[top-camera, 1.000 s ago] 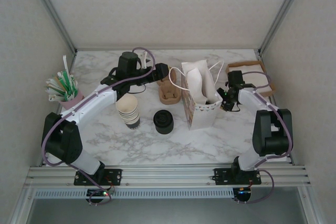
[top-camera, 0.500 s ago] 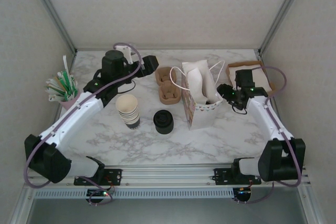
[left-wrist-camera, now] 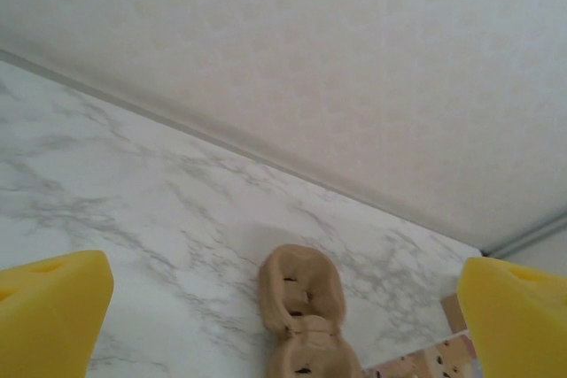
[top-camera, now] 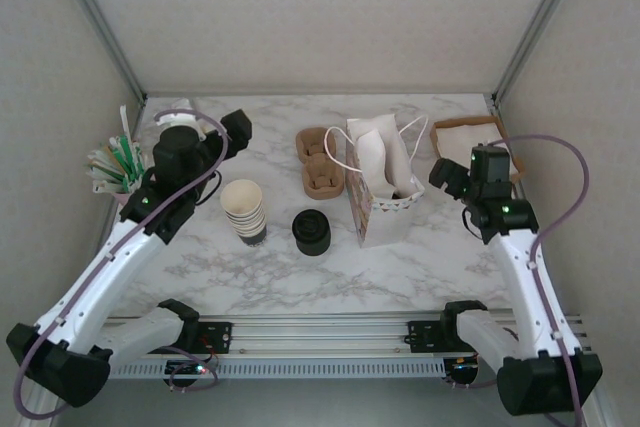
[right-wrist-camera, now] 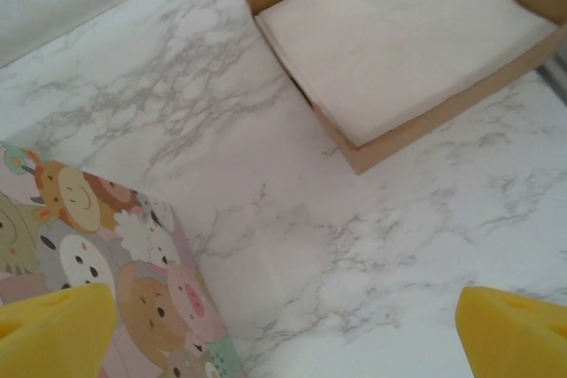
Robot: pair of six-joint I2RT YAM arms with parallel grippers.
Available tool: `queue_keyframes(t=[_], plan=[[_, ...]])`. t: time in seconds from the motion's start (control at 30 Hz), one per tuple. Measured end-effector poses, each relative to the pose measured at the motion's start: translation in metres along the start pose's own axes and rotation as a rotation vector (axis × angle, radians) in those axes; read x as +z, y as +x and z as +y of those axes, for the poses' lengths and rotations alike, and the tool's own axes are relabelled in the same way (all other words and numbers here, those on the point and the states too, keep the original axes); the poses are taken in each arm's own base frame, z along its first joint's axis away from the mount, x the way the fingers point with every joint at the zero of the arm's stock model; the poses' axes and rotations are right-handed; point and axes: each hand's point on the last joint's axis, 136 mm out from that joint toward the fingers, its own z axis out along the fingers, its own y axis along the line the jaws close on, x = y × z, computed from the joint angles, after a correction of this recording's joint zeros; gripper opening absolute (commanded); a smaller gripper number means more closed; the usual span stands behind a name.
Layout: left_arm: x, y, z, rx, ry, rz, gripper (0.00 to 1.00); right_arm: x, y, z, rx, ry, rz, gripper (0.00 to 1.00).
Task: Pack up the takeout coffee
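Straws (top-camera: 122,162): They stand in a pot at the far left of the surface (top-camera: 300,282). Your left arm is close to them, so swing wide of them.
Left claw (top-camera: 233,130): It is spread wide and holds nothing. In its own view the yellow pads (left-wrist-camera: 53,307) sit at the two far sides. It hangs above the surface, left of the tray. Keep it high and go slow.
Cups (top-camera: 243,209): The cream stack stands just in front of the left claw. It is tall, and I think a small bump would tip it. Do not drop low near it.
Lids (top-camera: 311,232): The black stack sits just right of the cups. Leave it alone; it is not the coffee.
Tray (top-camera: 320,162): It lies just left of the bag. Its holes look empty.
Bag (top-camera: 378,209): It stands up with its mouth open and its cord handles loose. I think a claw could catch on them, so stay off them.
Coffee (top-camera: 402,190): A dark thing shows down in the bag's mouth, on the right side. I think that is its lid, so the coffee looks packed. It is too small to be sure, so look again before you stop.
Right claw (top-camera: 446,175): It is spread wide with nothing in it. It is just right of the bag. Pull it away to the right, not across the bag.
Napkins (top-camera: 478,139): The brown box sits at the far right, behind the right claw. Keep clear of it.
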Motion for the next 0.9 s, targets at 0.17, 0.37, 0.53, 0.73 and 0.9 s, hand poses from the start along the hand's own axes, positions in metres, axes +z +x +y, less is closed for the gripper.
queue_keyframes(t=[0.17,0.37,0.53,0.73,0.9], plan=[[-0.01,0.003,0.025,0.001,-0.078,-0.048,1.0,-0.015,0.001,-0.013,-0.032,0.016,-0.098,0.99],[0.001,0.017,0.049,0.015,-0.17,-0.038,1.0,-0.016,0.007,-0.024,-0.084,0.027,-0.185,0.99],[0.026,0.024,0.085,0.0,-0.271,-0.03,1.0,0.001,0.012,-0.024,-0.11,0.032,-0.179,0.99],[0.046,0.04,0.126,-0.007,-0.339,-0.023,1.0,0.023,0.012,-0.027,-0.097,0.045,-0.181,0.99],[0.065,0.069,0.155,0.046,-0.376,-0.003,1.0,0.044,0.007,-0.034,-0.066,0.054,-0.212,0.99]])
